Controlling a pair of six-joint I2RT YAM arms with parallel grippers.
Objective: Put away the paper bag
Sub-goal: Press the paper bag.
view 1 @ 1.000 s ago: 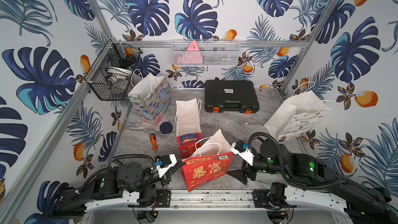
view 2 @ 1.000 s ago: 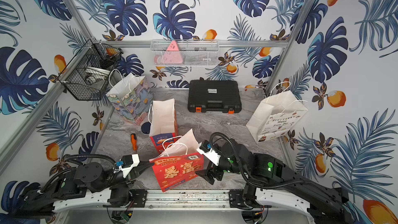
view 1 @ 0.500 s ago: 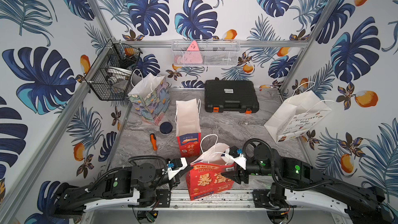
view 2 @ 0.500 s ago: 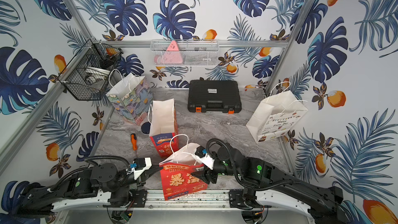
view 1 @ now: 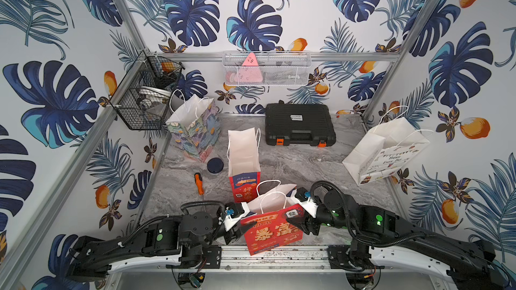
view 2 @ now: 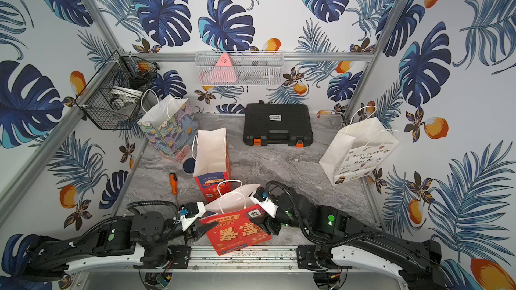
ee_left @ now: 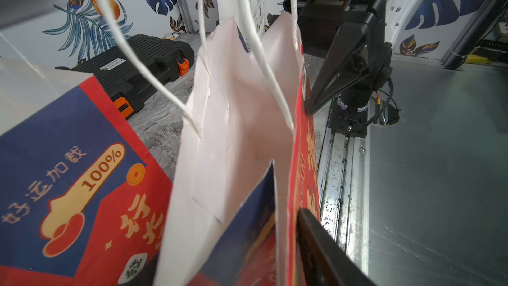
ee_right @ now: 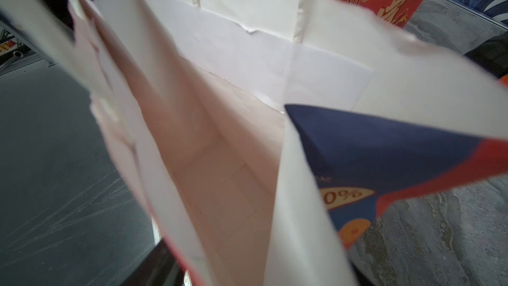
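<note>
Paper bag [view 1: 272,231], red, stands upright at the near edge of the table [view 1: 293,168], between the two arms so each can work one end. The left gripper [view 1: 245,225] straddles its left end, fingers [ee_left: 316,243] apart. The right gripper [view 1: 296,220] straddles the right end; whether it pinches, I cannot tell. The side folds tuck inward, likely for flattening.

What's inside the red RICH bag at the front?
Red bag: only bare white paper and the creased bottom show. The folded-in blue side panel hides one corner.
</note>
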